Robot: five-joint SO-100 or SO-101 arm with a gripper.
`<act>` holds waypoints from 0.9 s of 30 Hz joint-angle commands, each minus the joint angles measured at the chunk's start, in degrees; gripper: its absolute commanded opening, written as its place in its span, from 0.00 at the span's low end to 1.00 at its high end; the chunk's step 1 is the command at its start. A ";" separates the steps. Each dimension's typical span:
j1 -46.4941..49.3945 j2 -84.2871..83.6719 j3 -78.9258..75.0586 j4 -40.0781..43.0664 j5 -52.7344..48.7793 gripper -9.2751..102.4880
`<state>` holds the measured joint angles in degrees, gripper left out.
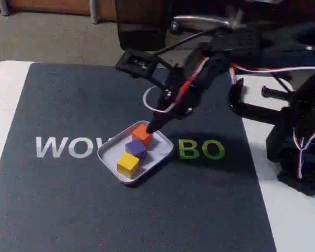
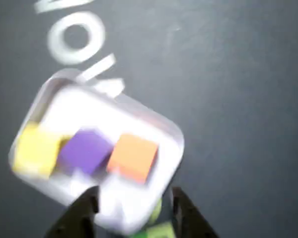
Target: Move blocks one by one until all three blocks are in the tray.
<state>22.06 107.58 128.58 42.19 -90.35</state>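
A pale tray (image 1: 107, 154) (image 2: 139, 111) lies on the dark mat and holds all three blocks in a row. The orange block (image 1: 142, 134) (image 2: 133, 156) is nearest my gripper, the purple block (image 1: 136, 148) (image 2: 85, 151) sits in the middle and the yellow block (image 1: 128, 164) (image 2: 37, 150) lies at the far end. My gripper (image 1: 151, 127) (image 2: 134, 197) hangs just above the tray's edge beside the orange block. Its fingers stand apart with nothing between them. The wrist view is blurred.
The dark mat (image 1: 68, 210) carries white and green lettering (image 1: 202, 149) on either side of the tray. The arm's black base and cables (image 1: 299, 147) stand at the right. White table (image 1: 2, 105) shows past the mat's left edge.
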 commanded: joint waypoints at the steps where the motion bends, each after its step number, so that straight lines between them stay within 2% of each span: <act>1: -1.49 12.74 5.89 1.49 -2.64 0.19; 4: -3.16 24.61 14.15 2.64 -5.27 0.17; 8: -4.22 39.20 23.03 9.23 -11.43 0.13; 14: -10.63 63.02 37.00 16.79 -12.48 0.07; 18: -13.80 82.00 45.44 27.25 -12.92 0.01; 21: -17.05 82.00 46.85 31.29 -13.45 0.01; 27: -25.22 81.91 53.09 31.38 -9.67 0.01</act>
<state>-1.05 188.70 181.23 72.77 -101.78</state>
